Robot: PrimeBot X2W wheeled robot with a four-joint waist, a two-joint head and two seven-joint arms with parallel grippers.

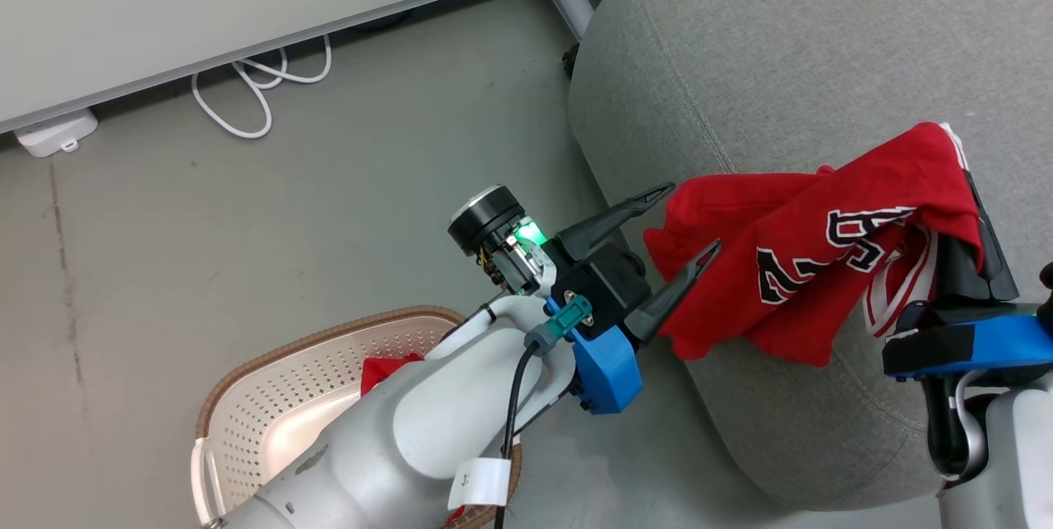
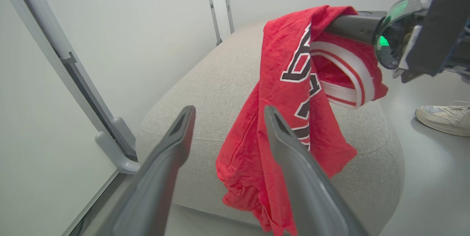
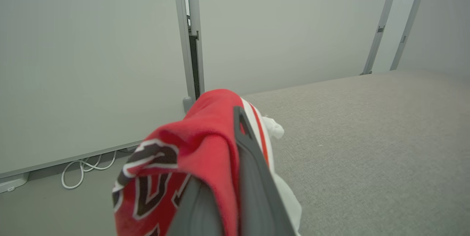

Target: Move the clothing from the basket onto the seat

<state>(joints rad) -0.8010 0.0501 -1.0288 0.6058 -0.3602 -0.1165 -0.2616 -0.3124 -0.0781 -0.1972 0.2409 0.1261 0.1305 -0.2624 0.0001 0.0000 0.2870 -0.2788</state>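
jersey held at the seat, one garment in the basket

at lower left the basket (image 1: 271,397) stands on the floor with a red garment (image 1: 382,371) inside, partly hidden behind the left forearm. the left claw (image 1: 693,216), fingers wide apart and holding nothing, points at the numbered jersey (image 1: 790,266), which hangs over the edge of the grey seat (image 1: 781,60). at right, the right claw (image 1: 964,259) is clamped together on the jersey's striped end.

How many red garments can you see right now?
2. One red numbered jersey with white stripe trim hangs from the shut right gripper over the grey fabric seat; another red piece lies in the cream perforated plastic basket, mostly hidden behind the left arm.
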